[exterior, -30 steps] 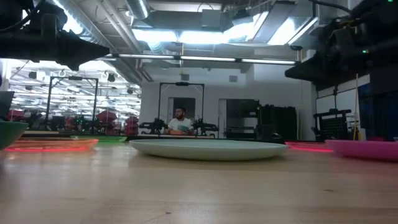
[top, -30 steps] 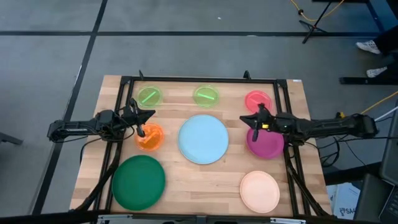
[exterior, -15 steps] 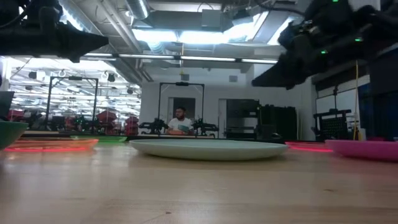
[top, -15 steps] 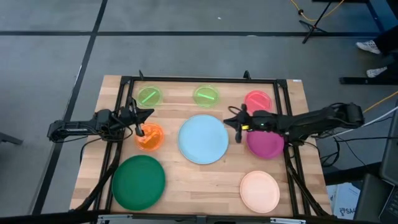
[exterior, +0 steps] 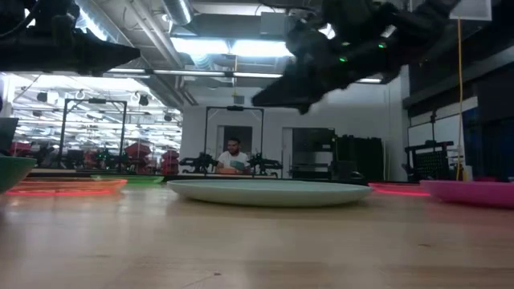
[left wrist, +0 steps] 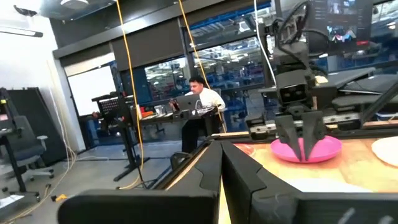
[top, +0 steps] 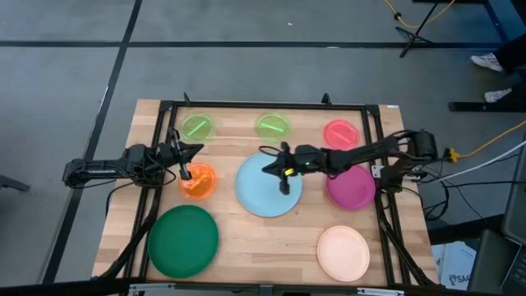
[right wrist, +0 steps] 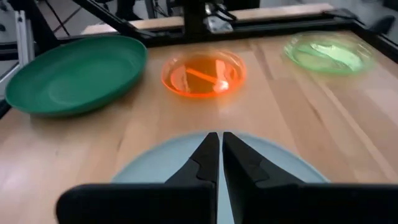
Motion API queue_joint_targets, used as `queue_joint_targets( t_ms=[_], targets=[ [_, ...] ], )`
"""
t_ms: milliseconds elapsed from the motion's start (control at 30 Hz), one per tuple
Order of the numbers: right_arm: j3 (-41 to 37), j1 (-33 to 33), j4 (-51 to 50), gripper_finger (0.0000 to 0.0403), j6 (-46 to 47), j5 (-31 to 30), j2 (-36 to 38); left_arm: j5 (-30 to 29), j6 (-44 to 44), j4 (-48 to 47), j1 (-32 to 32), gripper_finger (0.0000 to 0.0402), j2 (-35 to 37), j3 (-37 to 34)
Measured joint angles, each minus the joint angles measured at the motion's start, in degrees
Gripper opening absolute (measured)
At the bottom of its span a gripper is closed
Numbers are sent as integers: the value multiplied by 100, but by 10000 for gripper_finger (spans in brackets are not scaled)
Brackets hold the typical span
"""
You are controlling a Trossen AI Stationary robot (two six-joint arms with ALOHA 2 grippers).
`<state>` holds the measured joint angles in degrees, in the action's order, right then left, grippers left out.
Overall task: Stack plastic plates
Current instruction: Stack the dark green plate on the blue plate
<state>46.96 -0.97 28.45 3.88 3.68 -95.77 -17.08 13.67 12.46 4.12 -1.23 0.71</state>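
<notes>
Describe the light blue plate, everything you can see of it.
The light blue plate is a large, round, opaque disc of smooth plastic with a shallow raised rim. It lies flat and right side up at the middle of the wooden table, apart from every other plate and with nothing stacked on it. The right gripper, fingers shut, hangs over its far right part; the low view shows a clear gap between them, so nothing but the table touches it.
</notes>
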Motion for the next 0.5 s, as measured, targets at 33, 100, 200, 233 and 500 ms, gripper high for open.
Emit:
queue_joint_targets(
  t_ms=[33, 100, 200, 233, 500],
  targets=[
    [146, 40, -25, 17, -4, 0, -102, 4, -2, -21, -1, 4, 0, 0],
    [436, 105, -125, 17, -4, 1, -324, 2, 5, -14, 0, 5, 0, 0],
    [819, 185, -245, 17, -4, 19, -604, 4, 31, 43, -1, 5, 0, 0],
    [952, 217, -240, 17, 17, 11, -712, 3, 29, 56, -2, 5, 2, 0],
    [1919, 548, -235, 17, 407, 268, -1522, 4, -126, 5, -2, 5, 0, 0]
  ],
)
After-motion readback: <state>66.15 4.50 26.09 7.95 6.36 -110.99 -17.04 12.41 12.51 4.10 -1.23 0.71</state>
